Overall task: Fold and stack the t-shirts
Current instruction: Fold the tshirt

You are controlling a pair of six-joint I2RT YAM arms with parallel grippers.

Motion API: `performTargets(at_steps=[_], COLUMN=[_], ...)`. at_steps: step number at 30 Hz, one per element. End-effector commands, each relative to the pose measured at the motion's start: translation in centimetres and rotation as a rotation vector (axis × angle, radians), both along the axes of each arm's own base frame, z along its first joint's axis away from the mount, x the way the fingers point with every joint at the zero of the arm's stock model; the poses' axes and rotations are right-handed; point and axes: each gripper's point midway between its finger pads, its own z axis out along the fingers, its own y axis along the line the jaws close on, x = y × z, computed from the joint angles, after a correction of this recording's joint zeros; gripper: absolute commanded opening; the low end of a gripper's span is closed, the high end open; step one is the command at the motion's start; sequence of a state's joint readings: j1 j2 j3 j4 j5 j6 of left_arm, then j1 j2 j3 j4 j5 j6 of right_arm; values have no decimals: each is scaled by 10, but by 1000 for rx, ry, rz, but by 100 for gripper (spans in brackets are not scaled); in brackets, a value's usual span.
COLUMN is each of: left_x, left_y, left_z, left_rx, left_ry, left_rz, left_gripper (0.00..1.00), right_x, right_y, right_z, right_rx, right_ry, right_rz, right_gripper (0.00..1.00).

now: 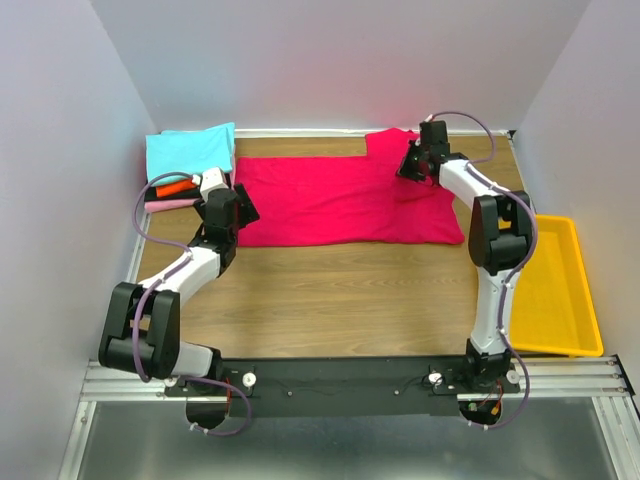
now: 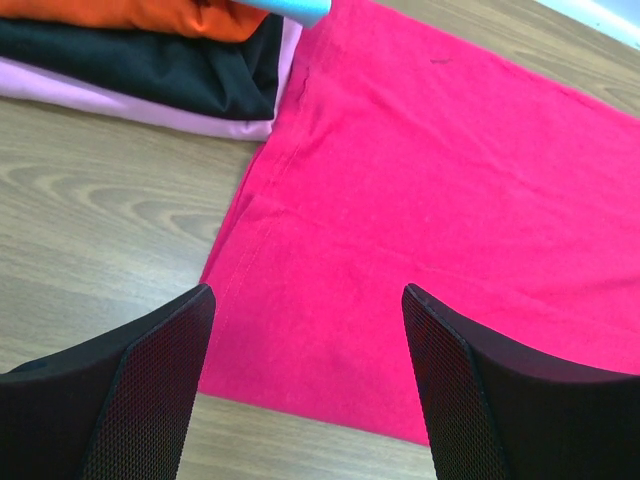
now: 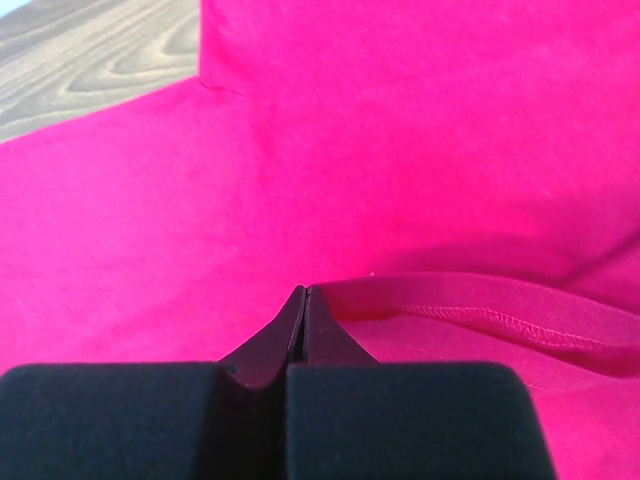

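Right hand tight on crimson t-shirt hem

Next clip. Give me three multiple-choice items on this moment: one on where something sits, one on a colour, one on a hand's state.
1. Where is the yellow bin?
A) far-left corner
B) at the right edge of the table
C) between the arm bases

2. What colour tops the folded stack?
A) black
B) pink
C) cyan

3. How is the left hand?
A) open above the edge of the crimson t-shirt
B) shut on cloth
C) holding the bin

Answers:
1 B: the overhead view shows it at the far right.
2 C: the cyan shirt lies uppermost.
3 A: its jaws stand wide apart, gripping nothing.
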State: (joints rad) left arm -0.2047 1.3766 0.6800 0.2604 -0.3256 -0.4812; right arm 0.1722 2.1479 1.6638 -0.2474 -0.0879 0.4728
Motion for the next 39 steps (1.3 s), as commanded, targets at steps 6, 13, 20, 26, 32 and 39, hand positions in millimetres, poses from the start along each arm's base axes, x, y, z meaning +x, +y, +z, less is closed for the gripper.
performTargets(at_steps=[6, 13, 20, 26, 32, 39], left_x=[11, 13, 14, 13, 9, 10], left_y=[7, 6, 5, 5, -9, -30], left_z=[7, 4, 0, 4, 12, 5], left_rx=[24, 24, 25, 24, 42, 32], left_ry=[-14, -8, 5, -4, -27, -10], left_rz=[37, 34, 26, 27, 11, -41], left_gripper=[83, 83, 83, 83, 83, 83], right_x=[16, 20, 20, 15, -26, -102], right_y=[30, 42, 45, 41, 16, -28], right_z=[-7, -12, -8, 24, 42, 12], right_rx=[1, 0, -2, -12, -74, -183], right_ry=[14, 15, 7, -42, -35, 72], right_rz=[87, 114, 129, 126, 69, -59], right_gripper=[0, 2, 54, 76, 79, 82])
